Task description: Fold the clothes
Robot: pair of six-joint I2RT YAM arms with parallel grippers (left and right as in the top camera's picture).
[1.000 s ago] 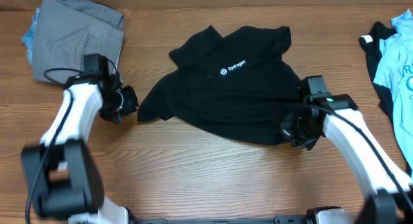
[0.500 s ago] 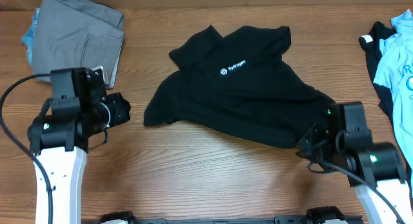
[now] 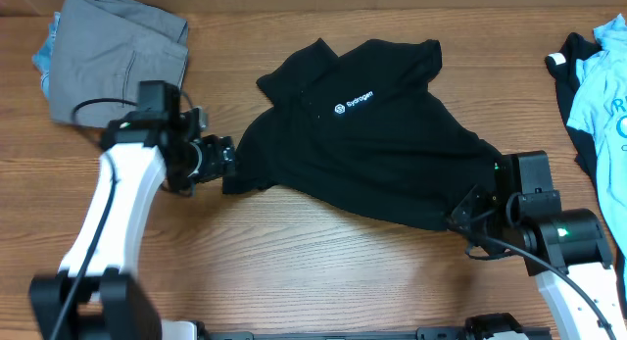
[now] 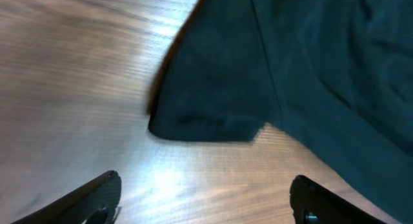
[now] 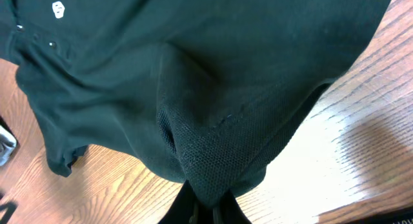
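My black cloth shirt (image 3: 392, 154) with the small white logo (image 3: 354, 103) lies mostly spread out in the middle of the brown wooden table (image 3: 323, 281). Its collar points to the far side.

My left hand (image 3: 223, 162) is wide open and holds nothing. It sits low by the shirt's lower left corner. That corner lies just in front of my two fingers (image 4: 97, 197), not between them.

My right hand (image 3: 468, 220) is closed tight on the shirt's lower right corner, and the cloth bunches into a fold where I pinch it.

There is lots of bare wood on the near side of the shirt, between my two arms.

A folded grey cloth (image 3: 118, 61) lies at the far left, close behind my left arm. A light blue shirt (image 3: 605, 80) lies on a dark cloth (image 3: 570, 71) at the right edge, well apart from my right hand.
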